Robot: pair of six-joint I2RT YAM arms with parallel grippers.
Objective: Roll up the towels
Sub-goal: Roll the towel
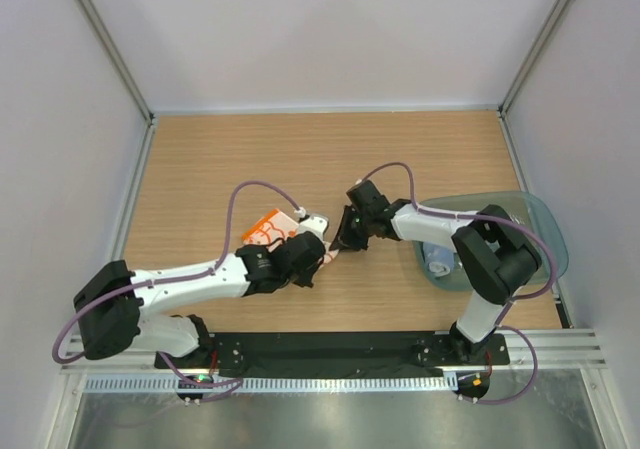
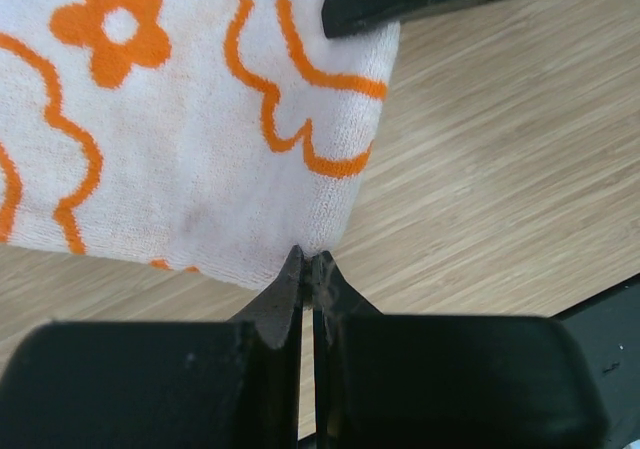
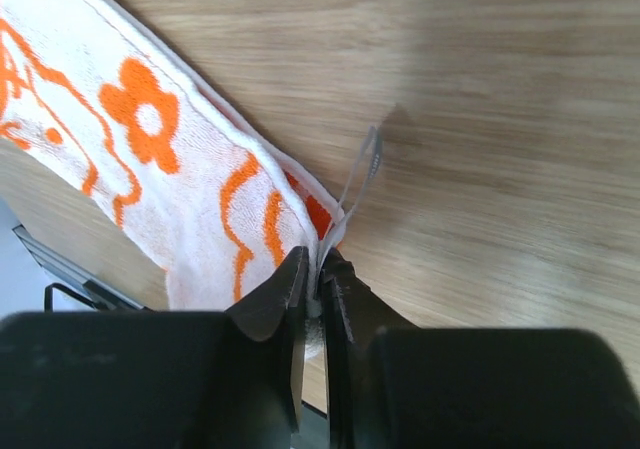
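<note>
- The orange-patterned towel (image 2: pixel 180 139) is white looped terry, soft and slightly nubbly, printed with bright orange flower outlines and one solid flower. It lies near the middle of the top view, on the surface (image 1: pixel 250 159) between the two arms.
- Its hem is a folded, stitched edge. A thin pale hanging loop (image 3: pixel 366 164) sticks out from the corner and casts a shadow on the wood.
- The left pincer (image 2: pixel 310 264) has its pointed black jaws pressed together on the towel's lower hem, at the bottom centre of the left wrist view.
- The right pincer (image 3: pixel 318 269) is closed on a corner of the same towel. The cloth is bunched between its tips at the bottom centre of the right wrist view.
- Both pincers sit close together at one end of the towel. Part of the right one's black body shows at the top right of the left wrist view, over the cloth's far corner.
- The grey-blue towel (image 1: pixel 438 261) lies crumpled in the translucent teal tray (image 1: pixel 540 229), a rounded plastic dish at the right of the top view. The right arm partly covers it.
- The surface is light wood-grain laminate, smooth and matte.
- Bare wood lies open across the upper half of the top view. Pale walls (image 1: pixel 60 119) close in the left, right and far edges.
</note>
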